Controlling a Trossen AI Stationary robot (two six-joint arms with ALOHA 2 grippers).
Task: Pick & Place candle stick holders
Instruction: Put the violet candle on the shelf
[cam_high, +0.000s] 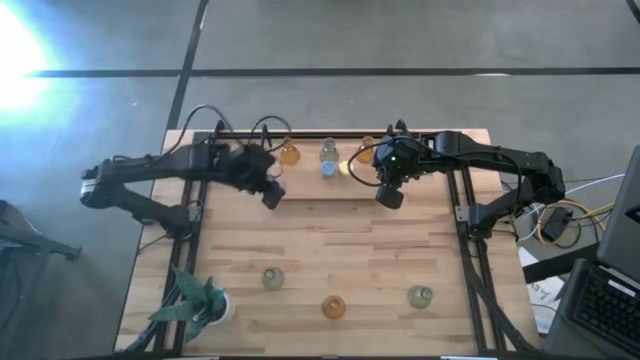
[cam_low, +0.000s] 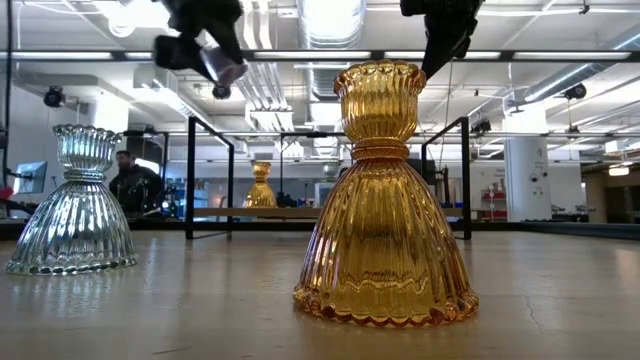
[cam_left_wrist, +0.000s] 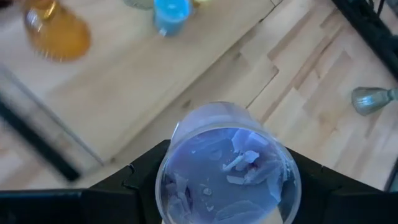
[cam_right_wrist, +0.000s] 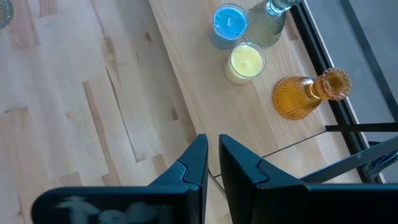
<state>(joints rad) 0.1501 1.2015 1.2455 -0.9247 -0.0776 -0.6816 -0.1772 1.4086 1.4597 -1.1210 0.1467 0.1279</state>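
Observation:
My left gripper (cam_high: 272, 191) hangs above the table's middle left, shut on a low round glass holder with purple wax (cam_left_wrist: 227, 167). My right gripper (cam_right_wrist: 212, 155) hangs shut over the table's middle right and holds nothing. On the raised far shelf stand an amber holder (cam_high: 289, 153), a clear holder (cam_right_wrist: 268, 22) beside a blue candle glass (cam_right_wrist: 229, 23), a yellow candle glass (cam_right_wrist: 245, 62), and another amber holder (cam_right_wrist: 308, 93). Near the front edge, a grey-green holder (cam_high: 272, 278), an amber holder (cam_low: 385, 200) and another grey-green holder (cam_high: 420, 296) stand on their wide bases. My left gripper pinches the purple holder's round glass wall (cam_left_wrist: 163, 180) between its two fingers (cam_left_wrist: 140, 182), one on each side. The fingers slant down toward the table's right. The holder is lifted clear of the table (cam_low: 226, 70) and sits tilted in the hold.
A leafy green plant in a white pot (cam_high: 197, 301) stands at the near left corner. Black frame rails (cam_high: 463, 215) run along both sides and the back of the table. Bare wood (cam_high: 330, 235) lies between the shelf and the front row. A person (cam_low: 133, 185) is in the room beyond.

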